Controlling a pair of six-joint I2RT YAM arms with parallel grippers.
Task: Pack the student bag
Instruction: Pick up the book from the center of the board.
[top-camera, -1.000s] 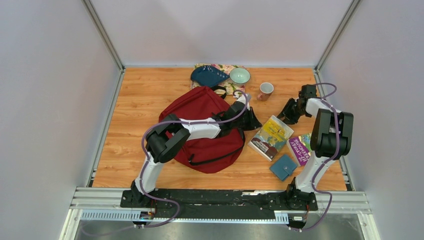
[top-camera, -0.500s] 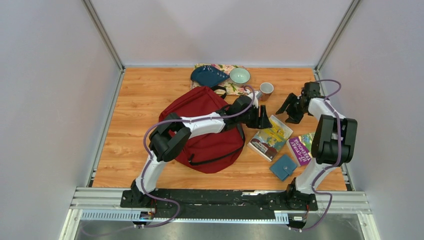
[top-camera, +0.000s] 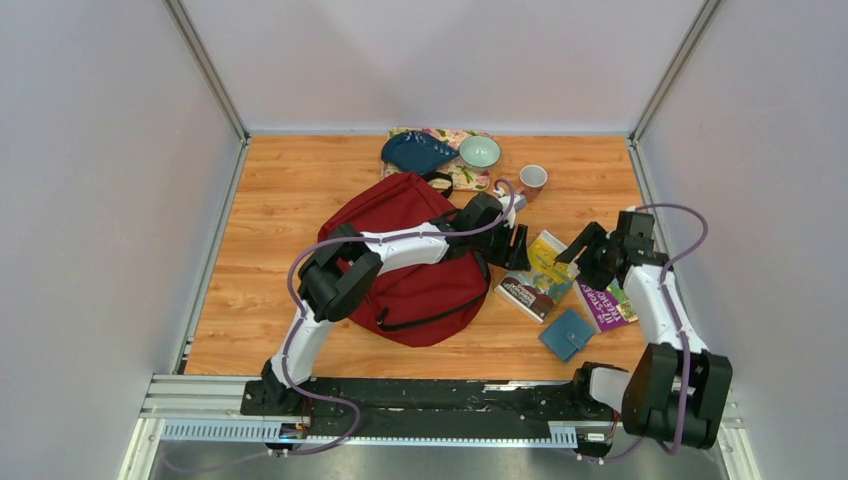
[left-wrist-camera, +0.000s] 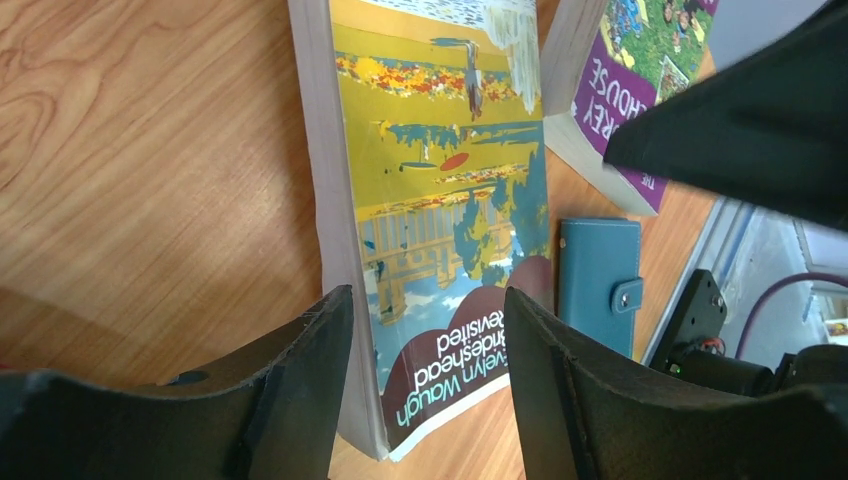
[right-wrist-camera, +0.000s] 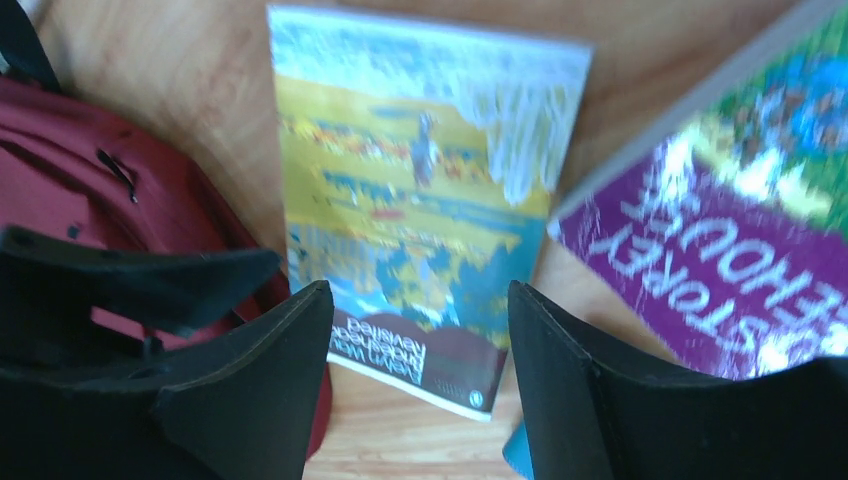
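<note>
A: How many things do you count on the table (top-camera: 280, 200)?
B: I see two books, a yellow book (top-camera: 545, 270) and a purple book (top-camera: 598, 306). One bag (top-camera: 390, 205), one wallet (top-camera: 566, 334), one bowl (top-camera: 480, 151), one mug (top-camera: 531, 181).
A: Anything else?
B: I count one blue pouch (top-camera: 415, 152) and one floral mat (top-camera: 462, 176).
</note>
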